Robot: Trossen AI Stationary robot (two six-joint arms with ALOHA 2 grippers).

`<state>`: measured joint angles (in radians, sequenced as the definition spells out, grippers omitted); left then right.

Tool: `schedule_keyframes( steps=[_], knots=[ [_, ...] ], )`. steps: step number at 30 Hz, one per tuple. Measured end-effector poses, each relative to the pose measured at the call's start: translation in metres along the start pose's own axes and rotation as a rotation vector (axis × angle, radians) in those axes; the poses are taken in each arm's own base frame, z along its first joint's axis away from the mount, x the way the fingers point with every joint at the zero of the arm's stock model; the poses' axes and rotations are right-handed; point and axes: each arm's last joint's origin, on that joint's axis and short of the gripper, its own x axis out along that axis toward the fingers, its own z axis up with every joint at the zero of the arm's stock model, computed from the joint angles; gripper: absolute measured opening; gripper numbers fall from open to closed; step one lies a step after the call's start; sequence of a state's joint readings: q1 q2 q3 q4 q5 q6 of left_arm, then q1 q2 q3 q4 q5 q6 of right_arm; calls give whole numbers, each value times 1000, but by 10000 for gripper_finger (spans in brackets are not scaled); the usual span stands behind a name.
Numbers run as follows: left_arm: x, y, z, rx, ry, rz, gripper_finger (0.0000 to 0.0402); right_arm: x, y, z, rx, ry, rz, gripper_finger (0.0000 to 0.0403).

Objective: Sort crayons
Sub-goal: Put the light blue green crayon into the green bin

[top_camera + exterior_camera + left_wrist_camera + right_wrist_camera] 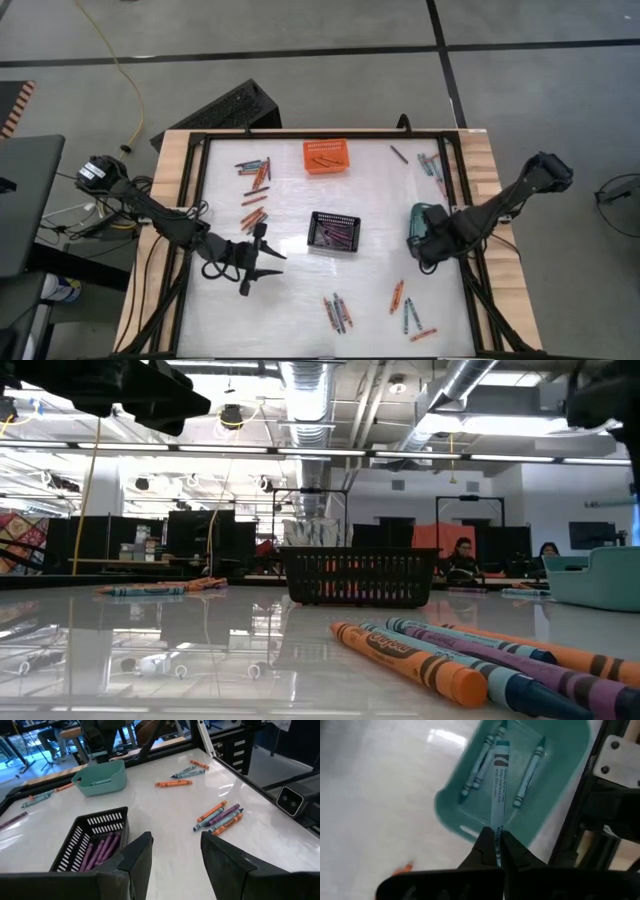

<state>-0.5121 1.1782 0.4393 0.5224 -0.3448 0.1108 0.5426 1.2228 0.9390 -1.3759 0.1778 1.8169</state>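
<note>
no legible text, printing on teal crayon (pixel 496 790) wrapper too blurred to read

The left arm is stretched from the table's left edge toward its middle, and its gripper (pixel 262 257) is held over the left half of the table, nearer the front edge. Its two dark fingers (pixel 137 857) are spread well apart, with nothing between them, and are pointed toward the right side of the table.

The right arm is reached in from the table's right edge, bent at the elbow, with its gripper (pixel 420 245) carried low near that edge. Its fingers (pixel 487 847) are pinched together on one end of a teal crayon (pixel 498 790), which is held out straight ahead of the fingertips.
</note>
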Motion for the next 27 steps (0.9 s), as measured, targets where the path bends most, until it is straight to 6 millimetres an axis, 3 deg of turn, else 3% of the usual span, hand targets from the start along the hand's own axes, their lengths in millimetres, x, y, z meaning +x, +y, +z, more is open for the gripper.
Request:
schedule_keyframes(
  steps=[5,27],
  knots=[
    [1,2,0,8,-1,-14,159,11,1,-2,33,-9,17,0],
    [2,6,-2,8,14,-17,159,13,-1,5,87,-63,-11,0]
  ],
)
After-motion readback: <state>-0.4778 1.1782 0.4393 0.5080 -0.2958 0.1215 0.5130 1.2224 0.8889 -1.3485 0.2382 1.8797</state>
